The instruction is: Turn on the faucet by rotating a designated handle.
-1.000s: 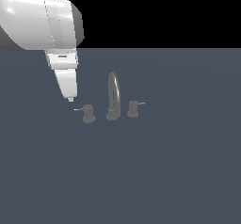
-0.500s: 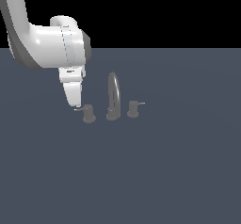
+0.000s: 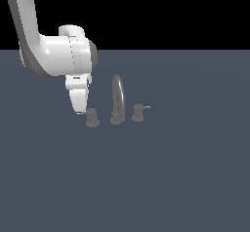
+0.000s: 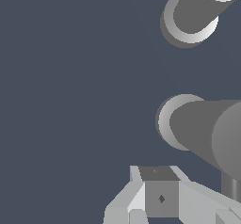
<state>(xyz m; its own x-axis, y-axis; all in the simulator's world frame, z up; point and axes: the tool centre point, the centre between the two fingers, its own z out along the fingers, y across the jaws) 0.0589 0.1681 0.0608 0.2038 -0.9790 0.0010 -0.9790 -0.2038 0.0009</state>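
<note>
Reaching for the handle (image 3: 91, 118), the end effector (image 3: 79, 110) hangs just beside it, on the side away from the spout (image 3: 117, 99), its tip level with the knob's top and near or touching the thin lever. Whether the fingers are open or closed cannot be told from either view. The handle stands on the grey surface (image 3: 161, 177), near the spout; the twin knob (image 3: 138, 113) stands beyond the spout. Approach appears complete (contact itself is uncertain). The turn that opens the faucet seemingly remains to be done.
</note>
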